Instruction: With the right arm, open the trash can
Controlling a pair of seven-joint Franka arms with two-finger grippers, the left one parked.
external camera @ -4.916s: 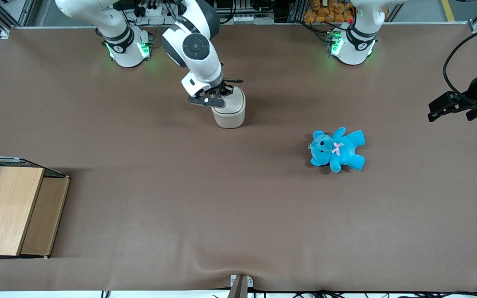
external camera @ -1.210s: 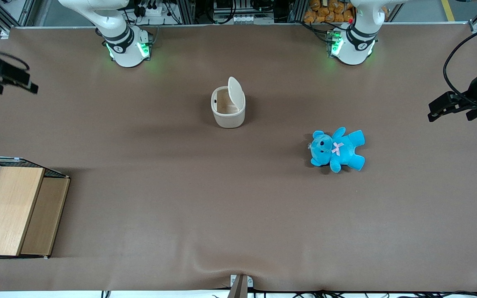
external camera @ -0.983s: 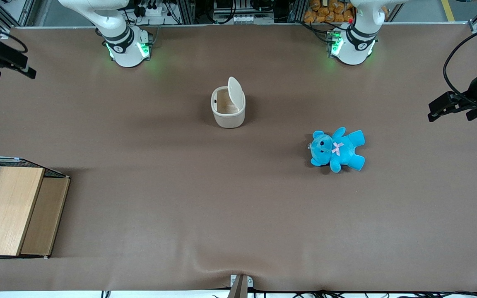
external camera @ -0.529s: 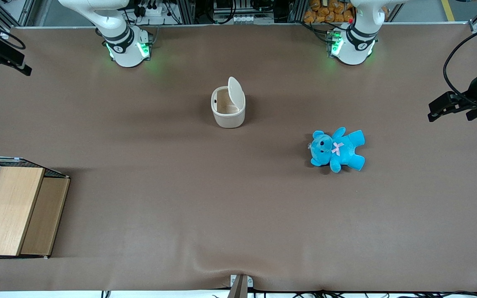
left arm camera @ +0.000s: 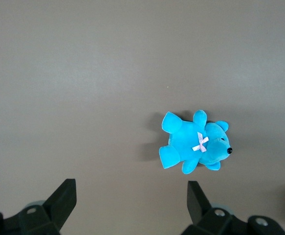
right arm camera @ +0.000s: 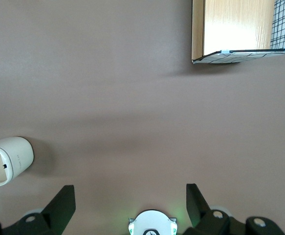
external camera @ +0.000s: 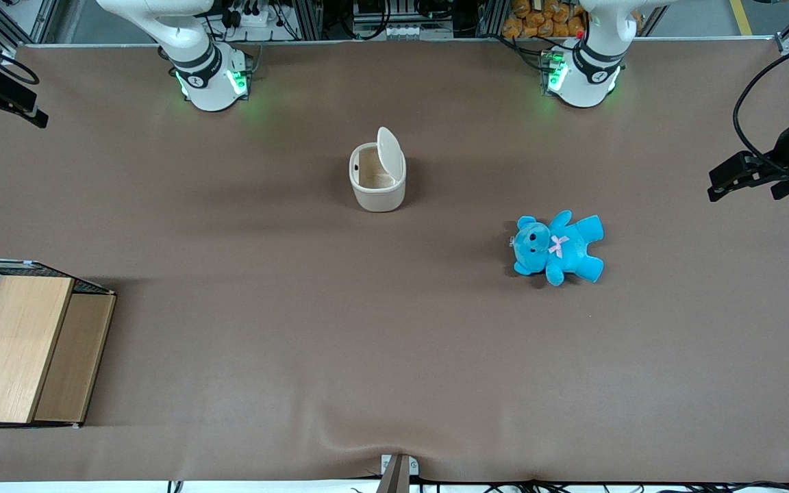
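Reading the job as done, so the remaining risks are all about undoing it.

Table (external camera: 367, 356): covered in brown cloth with a ripple at the edge nearest the front camera. Any tug or bump there could shake whatever stands on it. Low odds, judging from here.

Wooden box (external camera: 24, 349) with wire mesh: sits at the working arm's end of the table, nearer the front camera than the gripper. Could be clipped if the arm swings low on its way to park. Also seen in the right wrist view (right arm camera: 235, 29), well apart from the fingers.

Right arm (external camera: 196, 61): pulled out toward its own end of the table. Main hazard would be a return sweep across the middle at lid height.

Trash can (external camera: 377, 185): upright near mid-table, about level with the space between the two arm bases, tan inside showing. Looks light and is not held, so a side knock would probably slide or tip it. Visible in the right wrist view too (right arm camera: 10, 154).

Teddy (external camera: 557, 246): lying flat toward the parked arm's end, well apart from the trash can. No risk seen.

Gripper (external camera: 24, 113): high at the table's edge, fingers spread wide, holding nothing (right arm camera: 130, 188).

Lid (external camera: 390, 152): flipped up, close to vertical, nothing bracing it. Weakest point by this reading; a jolt could drop it shut again.
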